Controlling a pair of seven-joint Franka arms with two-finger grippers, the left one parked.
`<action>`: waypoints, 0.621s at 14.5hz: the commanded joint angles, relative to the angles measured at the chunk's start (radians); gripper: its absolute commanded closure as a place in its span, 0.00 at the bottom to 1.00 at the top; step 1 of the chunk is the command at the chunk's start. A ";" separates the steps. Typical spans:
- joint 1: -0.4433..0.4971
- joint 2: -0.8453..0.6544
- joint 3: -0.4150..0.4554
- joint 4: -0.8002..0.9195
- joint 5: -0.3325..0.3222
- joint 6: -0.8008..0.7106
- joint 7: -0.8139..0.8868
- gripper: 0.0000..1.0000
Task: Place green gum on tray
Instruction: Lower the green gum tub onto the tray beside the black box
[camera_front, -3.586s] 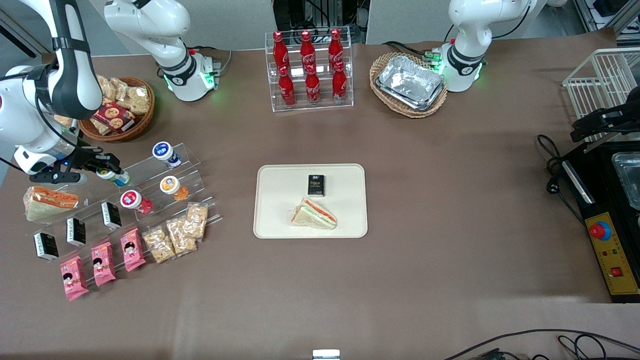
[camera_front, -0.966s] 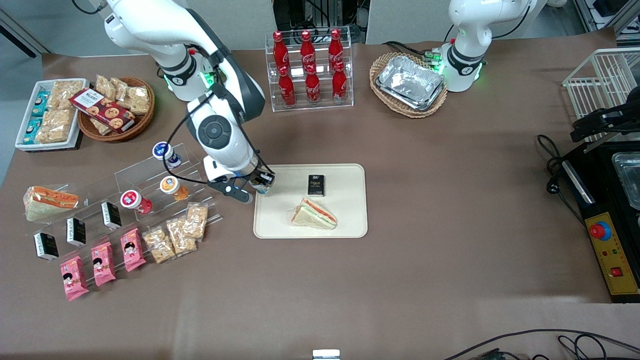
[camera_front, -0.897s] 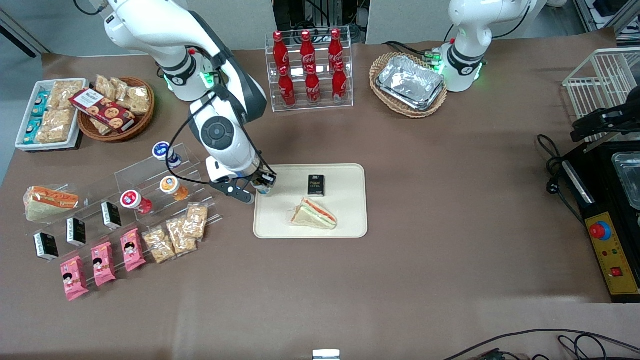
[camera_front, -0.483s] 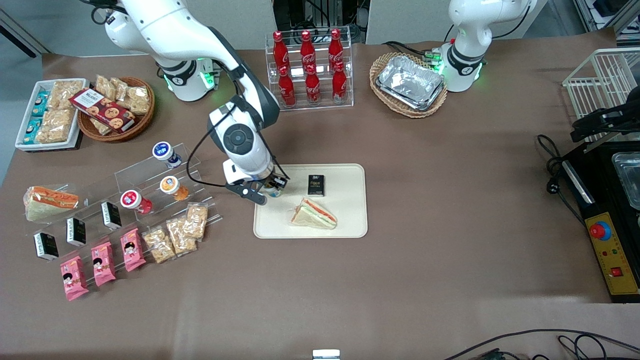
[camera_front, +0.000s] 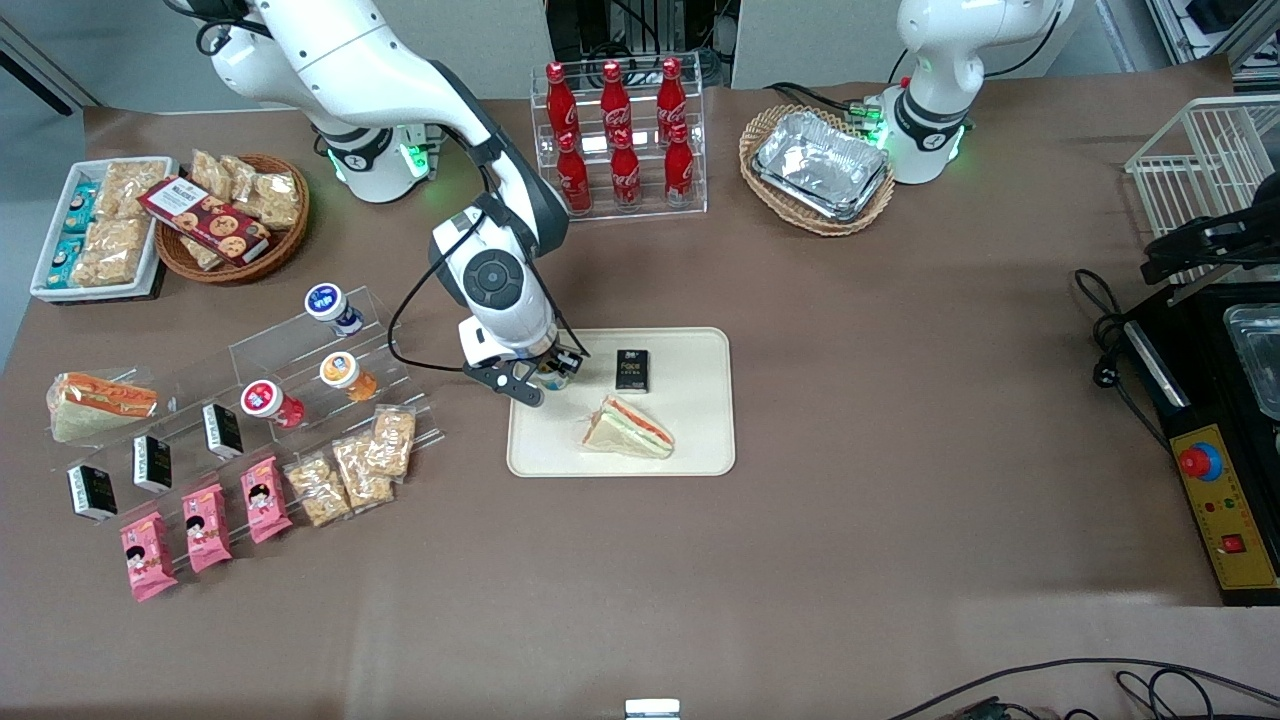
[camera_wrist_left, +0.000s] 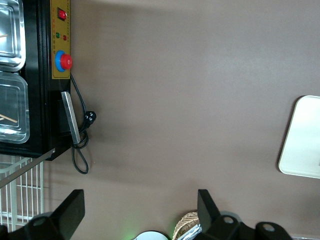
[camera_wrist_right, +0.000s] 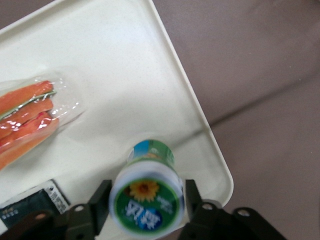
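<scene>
The white right arm reaches out from its base at the worktop's edge farthest from the front camera, elbow bent and wrist pointing down. Its hand (camera_front: 553, 377) hangs over the corner of the cream rectangular tray (camera_front: 700, 345), fingers (camera_wrist_right: 98, 202) opening around the small white green-lidded gum bottle (camera_wrist_right: 147, 196).

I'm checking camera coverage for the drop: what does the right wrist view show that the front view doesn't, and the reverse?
Only the right wrist view shows the green gum's sunflower-printed lid, between the fingers, above the tray's corner. Only the front view shows the whole table: the cola bottles, the acrylic rack and the arm reaching over the tray. Both show the hand around the gum, the wrapped sandwich and the black packet on the tray.
</scene>
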 joint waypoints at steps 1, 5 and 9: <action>0.018 -0.008 -0.012 -0.013 -0.002 0.017 0.033 0.00; 0.006 -0.040 -0.019 -0.010 -0.002 0.000 0.018 0.00; -0.062 -0.190 -0.037 0.002 -0.002 -0.159 -0.043 0.00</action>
